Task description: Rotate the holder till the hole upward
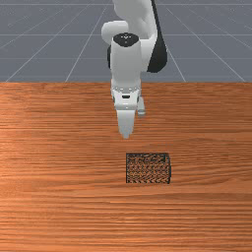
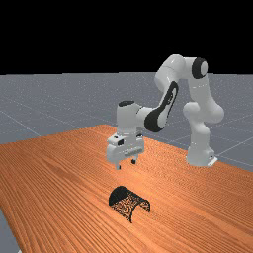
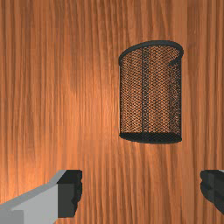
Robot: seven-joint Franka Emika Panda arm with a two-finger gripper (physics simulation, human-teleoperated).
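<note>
In the far view my gripper (image 2: 126,164) hangs above the table, its two fingertips apart and nothing between them. The holder (image 2: 129,201), a black mesh cylinder, lies on its side below it, with its open end facing the far view's lower right. In the front view the holder (image 1: 148,168) is nearer the camera than the gripper (image 1: 126,134) and slightly to the right, its rim at the right end. The wrist view shows the holder (image 3: 150,94) beyond the open gripper (image 3: 141,190), its dark closed base nearer the fingers and its thick rim farther off.
The orange-brown wooden table (image 1: 59,167) surrounds the holder on all sides. Its back edge runs behind the hand in the front view. At the far view's right stands the arm's base, well apart from the holder.
</note>
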